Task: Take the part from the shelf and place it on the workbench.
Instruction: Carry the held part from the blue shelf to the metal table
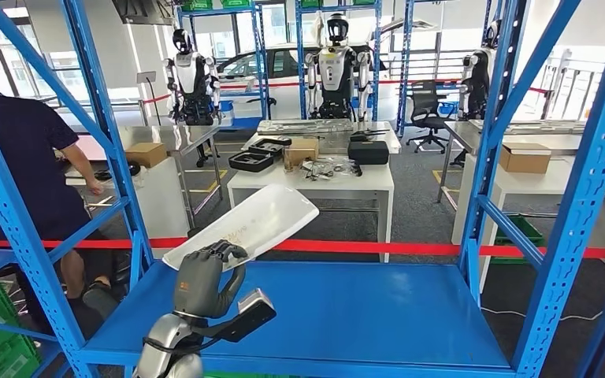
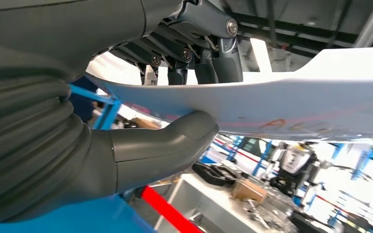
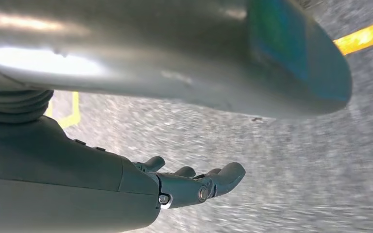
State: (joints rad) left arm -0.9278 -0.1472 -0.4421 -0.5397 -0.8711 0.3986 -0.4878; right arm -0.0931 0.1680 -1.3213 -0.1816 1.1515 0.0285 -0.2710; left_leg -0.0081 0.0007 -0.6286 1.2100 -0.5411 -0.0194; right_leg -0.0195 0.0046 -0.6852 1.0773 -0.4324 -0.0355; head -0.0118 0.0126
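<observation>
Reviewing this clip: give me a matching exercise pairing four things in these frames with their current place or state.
Things:
1. white part
2. left hand
3. right hand
4. cardboard box

States:
A. hangs over grey floor, holding nothing
B. sits on a white table beyond the red tape
C. held up above the blue shelf
D. grips the part's edge

Pairs: 1-C, 2-D, 3-A, 4-B

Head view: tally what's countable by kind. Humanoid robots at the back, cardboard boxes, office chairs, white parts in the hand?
Humanoid robots at the back: 3
Cardboard boxes: 3
Office chairs: 1
White parts held by the left hand: 1
Total: 8
</observation>
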